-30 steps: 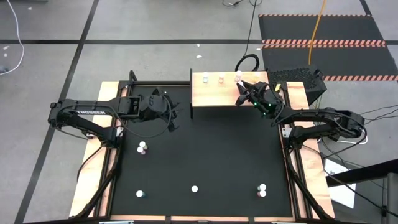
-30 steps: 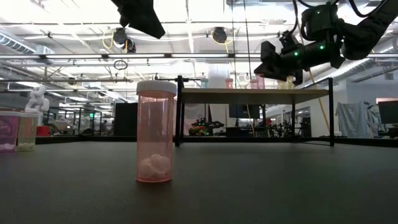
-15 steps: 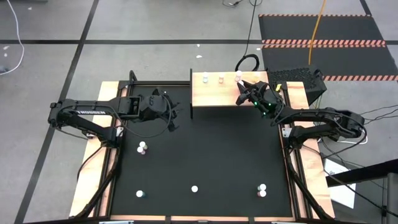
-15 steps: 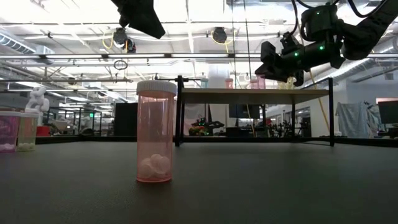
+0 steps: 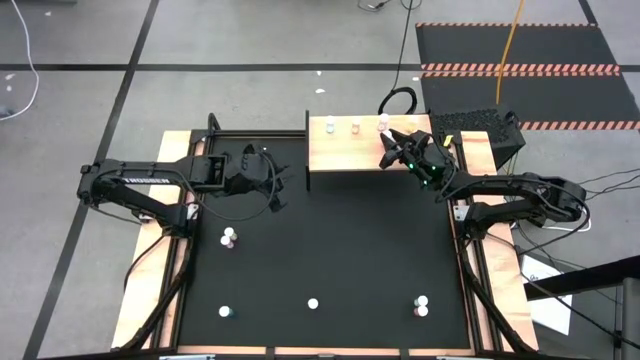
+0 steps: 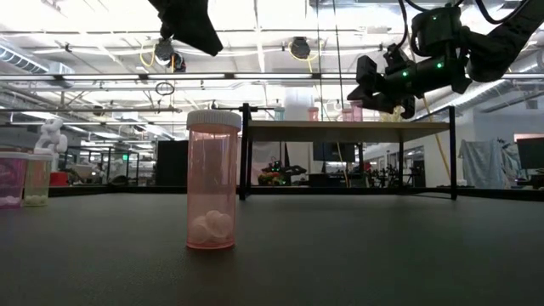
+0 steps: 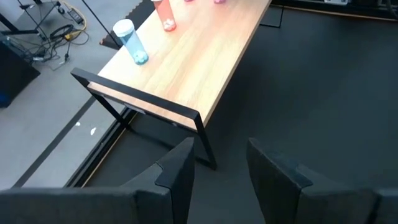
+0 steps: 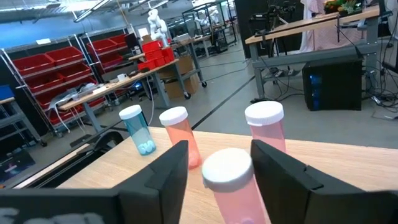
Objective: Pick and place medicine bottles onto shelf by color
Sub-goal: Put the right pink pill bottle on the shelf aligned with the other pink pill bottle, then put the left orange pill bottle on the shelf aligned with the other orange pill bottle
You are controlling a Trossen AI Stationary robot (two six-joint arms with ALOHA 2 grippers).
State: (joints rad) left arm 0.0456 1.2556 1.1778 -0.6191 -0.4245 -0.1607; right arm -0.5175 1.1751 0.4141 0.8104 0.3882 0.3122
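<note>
Right now my right gripper stands over the right part of the shelf with a pink bottle upright between its fingers, cap up; whether the pads press it or have just let go, I cannot tell. Beyond it stand three more bottles, pink, orange and blue, so my exit should be straight up. Far on the other side, my left gripper waits with open, empty jaws off the shelf's left end.

one camera looks straight down on my table; another sits low on it, facing the shelf; both wrist cameras view that shelf closely.
</note>
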